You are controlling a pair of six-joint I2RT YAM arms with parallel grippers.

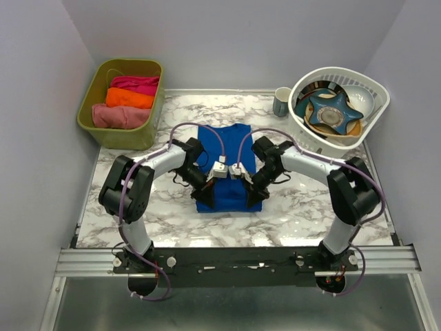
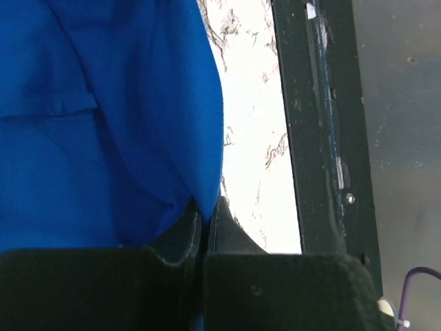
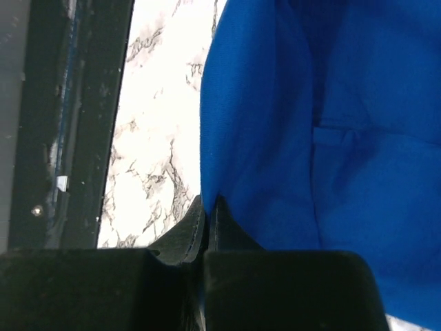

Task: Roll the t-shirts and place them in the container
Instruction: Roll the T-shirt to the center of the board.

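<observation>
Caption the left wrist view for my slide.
Left gripper shut on the edge of the blue t-shirt, marble table beside it.

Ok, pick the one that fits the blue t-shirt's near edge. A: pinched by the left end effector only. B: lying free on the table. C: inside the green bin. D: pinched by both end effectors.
D: the left end effector and right end effector are each shut on the blue t-shirt.

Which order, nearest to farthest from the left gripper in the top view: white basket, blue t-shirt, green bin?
1. Blue t-shirt, centre, pinched by the left gripper.
2. Green bin, far left.
3. White basket, far right.
</observation>
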